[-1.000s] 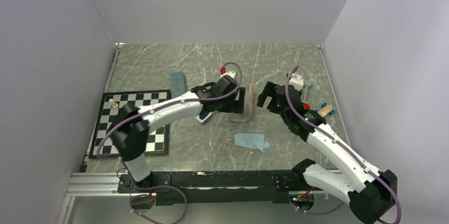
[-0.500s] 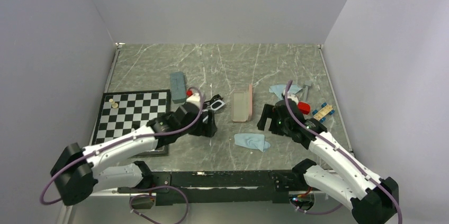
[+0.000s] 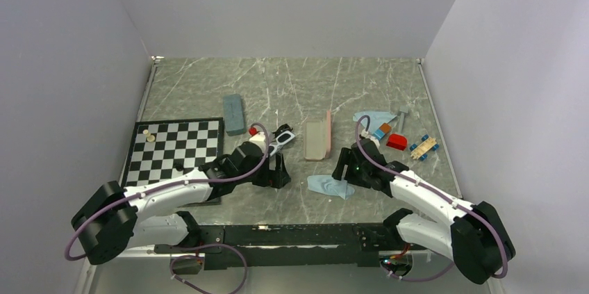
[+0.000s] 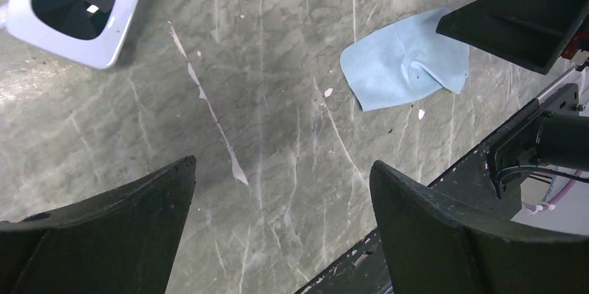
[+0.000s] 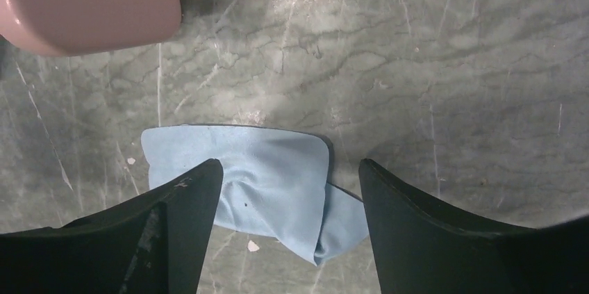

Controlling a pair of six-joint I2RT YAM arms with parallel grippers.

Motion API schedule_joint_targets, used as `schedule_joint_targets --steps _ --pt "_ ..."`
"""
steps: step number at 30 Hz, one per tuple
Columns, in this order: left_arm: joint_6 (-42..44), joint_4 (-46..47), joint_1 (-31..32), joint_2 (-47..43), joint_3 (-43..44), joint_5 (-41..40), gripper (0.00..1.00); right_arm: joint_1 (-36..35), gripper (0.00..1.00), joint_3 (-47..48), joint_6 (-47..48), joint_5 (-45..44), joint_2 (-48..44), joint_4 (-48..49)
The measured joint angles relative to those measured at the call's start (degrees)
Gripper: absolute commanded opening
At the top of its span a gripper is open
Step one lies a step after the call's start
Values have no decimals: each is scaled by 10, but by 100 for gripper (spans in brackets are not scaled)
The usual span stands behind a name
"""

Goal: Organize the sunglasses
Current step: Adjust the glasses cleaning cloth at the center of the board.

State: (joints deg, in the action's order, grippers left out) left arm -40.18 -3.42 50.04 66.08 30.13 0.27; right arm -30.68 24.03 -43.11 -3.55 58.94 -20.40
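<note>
The white-framed sunglasses (image 3: 281,137) lie on the table left of the open pink case (image 3: 318,138); in the left wrist view they sit at the top left corner (image 4: 76,2). The black-framed pair is just behind them. My left gripper (image 3: 276,173) is open and empty, just near of the white pair, over bare table (image 4: 281,183). My right gripper (image 3: 344,169) is open and empty, low over a light blue cloth (image 3: 326,185). That cloth lies between its fingers in the right wrist view (image 5: 257,176), with the pink case (image 5: 83,2) beyond.
A slate-blue case (image 3: 234,113) lies by the chessboard (image 3: 173,158) at the left. A second blue cloth (image 3: 367,118), a red block (image 3: 397,142) and small toys (image 3: 424,147) sit at the right. The near table edge is close behind both grippers.
Both arms have drawn back toward the near edge. The left gripper left the pink case and the white sunglasses. The right gripper came down and back over the blue cloth.
</note>
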Motion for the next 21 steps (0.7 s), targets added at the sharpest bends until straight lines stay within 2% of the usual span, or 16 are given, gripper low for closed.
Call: schedule_joint_targets --steps 3,10,12,16,21 --pt "-1 14 0 14 0 11 99 0 65 -2 1 -1 3 11" --pt "-1 24 0 30 0 32 99 -2 55 -2 4 7 -11 -32" --pt "-1 24 0 35 1 36 99 -3 49 -3 5 13 -11 -33" --pt "-1 30 0 47 1 44 99 -5 41 -9 5 27 0 -7" --pt "-1 32 0 63 3 49 99 -13 25 -9 4 39 27 30"
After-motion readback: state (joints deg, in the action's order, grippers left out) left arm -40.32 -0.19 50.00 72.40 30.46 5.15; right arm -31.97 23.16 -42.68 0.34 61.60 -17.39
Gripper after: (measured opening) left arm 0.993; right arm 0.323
